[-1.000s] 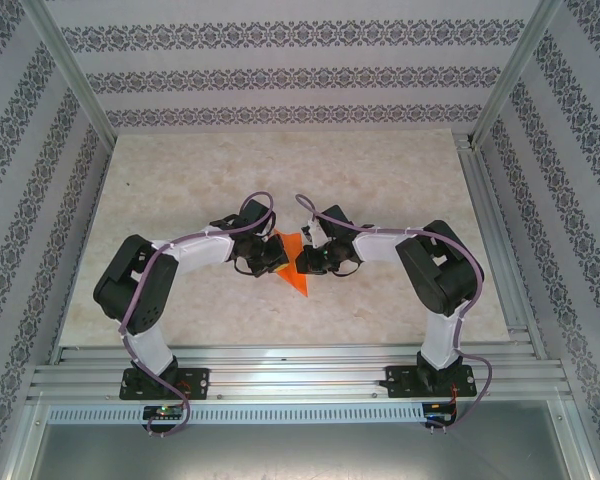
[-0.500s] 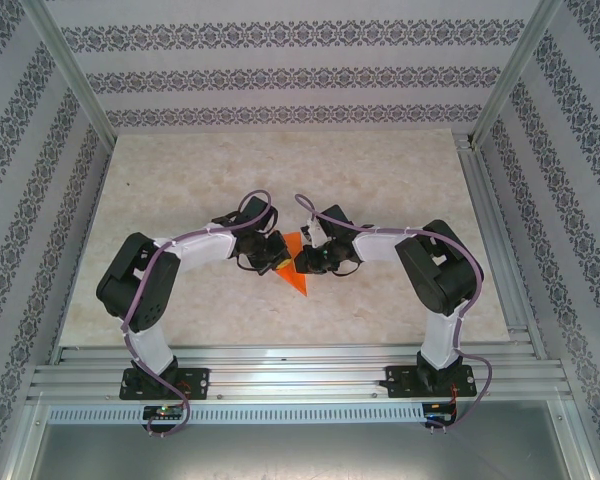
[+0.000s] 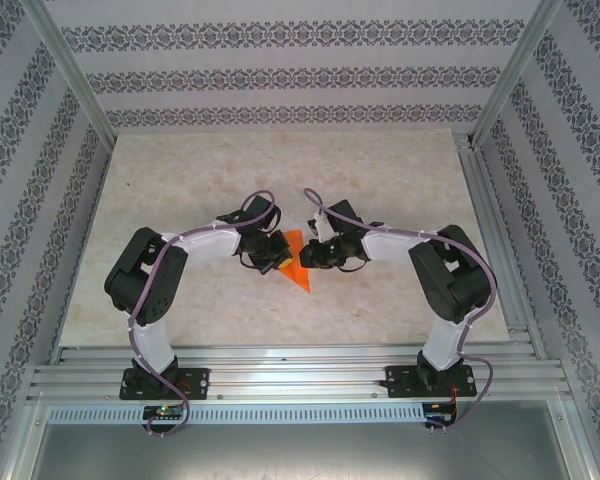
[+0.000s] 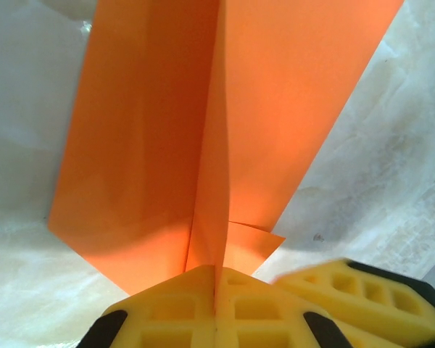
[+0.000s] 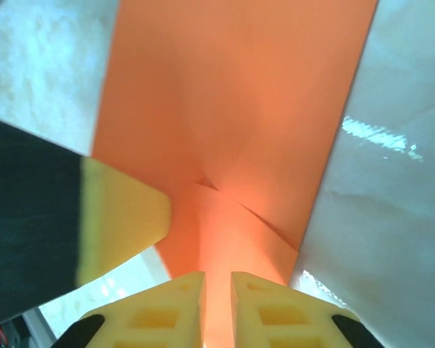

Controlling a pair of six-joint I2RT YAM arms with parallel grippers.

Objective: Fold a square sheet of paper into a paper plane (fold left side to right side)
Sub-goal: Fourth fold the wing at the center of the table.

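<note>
1. Rails at the near edge carry both arm bases. The arms bend inward and meet mid-table.
2. Clenched left gripper: yellow fingers pressed flat together on the raised centre crease of the paper plane, at its near end. Orange wings spread to either side of the crease.
3. Slightly parted right gripper: the fingers stand a narrow slit apart, with orange paper running into the slit. Cannot tell whether the pads bite or merely flank it. One left finger sits just beside it, over the same sheet; contact unclear.
4. The plane lies mid-way across the marbled table, between the two grippers, with its pointed tip toward the arm bases in the overhead view. It rests straight on the table top, in no tray or bin.
5. Risk, my reading: both grippers crowd one short stretch of thin paper.
   - If the arms pull apart or twist while both hold, the sheet tears or takes a stray crease. Small wrinkles show near the right fingers.
   - If the right side lets go unevenly, the folded side may spring open and the fold land off the centre line.
6. Beyond: patterned walls enclose the cell.
</note>
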